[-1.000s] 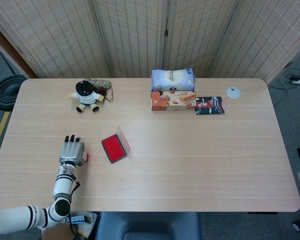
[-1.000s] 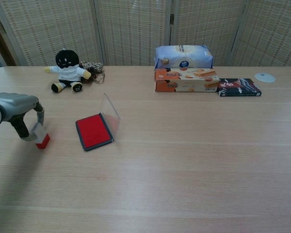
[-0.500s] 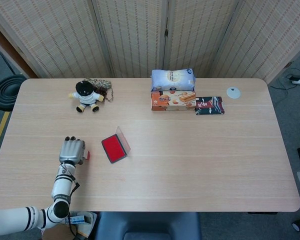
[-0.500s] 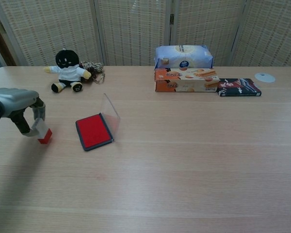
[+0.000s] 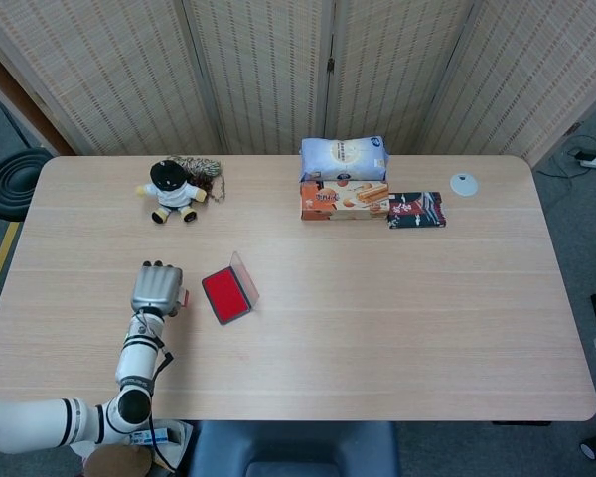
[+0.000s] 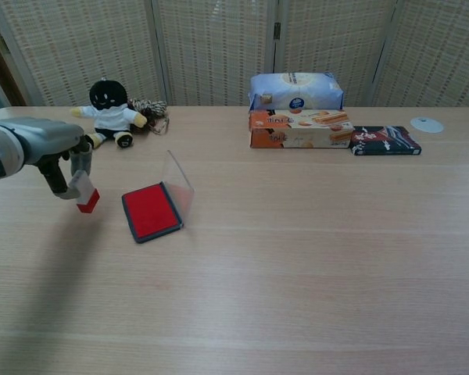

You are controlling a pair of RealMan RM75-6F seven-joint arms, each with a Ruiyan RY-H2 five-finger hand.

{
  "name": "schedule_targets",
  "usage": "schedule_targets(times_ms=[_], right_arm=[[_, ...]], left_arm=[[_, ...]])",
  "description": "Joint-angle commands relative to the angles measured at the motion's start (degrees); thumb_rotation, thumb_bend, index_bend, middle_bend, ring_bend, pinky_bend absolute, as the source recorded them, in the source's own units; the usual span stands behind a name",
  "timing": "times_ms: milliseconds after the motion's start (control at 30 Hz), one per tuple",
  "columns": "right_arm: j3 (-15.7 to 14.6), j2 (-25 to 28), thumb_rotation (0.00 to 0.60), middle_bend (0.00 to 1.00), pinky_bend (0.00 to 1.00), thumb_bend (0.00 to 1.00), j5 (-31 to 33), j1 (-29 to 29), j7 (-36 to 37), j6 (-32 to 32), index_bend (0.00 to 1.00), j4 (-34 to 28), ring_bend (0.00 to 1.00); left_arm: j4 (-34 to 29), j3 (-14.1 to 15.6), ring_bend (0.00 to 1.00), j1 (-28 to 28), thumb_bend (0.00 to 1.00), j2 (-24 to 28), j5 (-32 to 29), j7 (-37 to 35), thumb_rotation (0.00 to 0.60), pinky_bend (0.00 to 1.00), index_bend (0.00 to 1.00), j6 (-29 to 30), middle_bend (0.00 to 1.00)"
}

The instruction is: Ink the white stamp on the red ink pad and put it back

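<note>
left hand [image 6: 55, 152], grey metal w/ dark fingers, pinches the white stamp [image 6: 84, 190] — small blocky thing, pale body, red base, tilted, lifted off the surface [image 6: 297, 258], which is pale wood-grain laminate. in head view the hand [image 5: 157, 288] covers most of the stamp; only a red sliver shows at its 3 o'clock edge. red ink pad [image 6: 149, 211] lies flat just at 3 o'clock of the stamp, dark rim, clear lid [image 6: 179, 183] standing up on its far side. plush doll [image 6: 109, 107] at 12 o'clock of the hand, near the back edge. right hand not in either view. left arm cut off by frame edge in chest view.
</note>
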Motion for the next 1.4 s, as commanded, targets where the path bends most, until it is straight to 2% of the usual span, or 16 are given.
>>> schedule_targets(times_ms=[33, 533, 833, 1400], right_arm=[[-0.06, 0.00, 0.600, 0.00, 0.00, 0.37, -0.27, 0.09, 1.33, -0.26, 0.02, 0.69, 0.00], [-0.69, -0.29, 0.600, 0.00, 0.00, 0.37, -2.63, 0.56, 8.55, -0.36, 0.02, 4.52, 0.00], [-1.31, -0.60, 0.600, 0.00, 0.00, 0.37, -4.10, 0.31, 14.40, 0.94, 0.02, 8.04, 0.00], [-2.11, -0.86, 0.600, 0.00, 0.00, 0.37, -5.25, -0.29, 17.59, 3.05, 0.02, 10.12, 0.00]], left_arm=[[0.83, -1.14, 0.23, -1.86, 0.30, -1.44, -1.10, 1.17, 0.600, 0.21, 0.60, 0.07, 0.38], [3.05, -2.58, 0.23, -7.53, 0.30, -6.42, -6.94, 8.08, 0.600, 0.21, 0.61, 3.70, 0.39], [6.59, -3.40, 0.23, -10.52, 0.30, -10.76, -8.75, 11.39, 0.600, 0.21, 0.61, 4.91, 0.39], [11.19, -4.39, 0.23, -12.78, 0.30, -14.47, -10.04, 14.19, 0.600, 0.21, 0.61, 3.60, 0.39]])
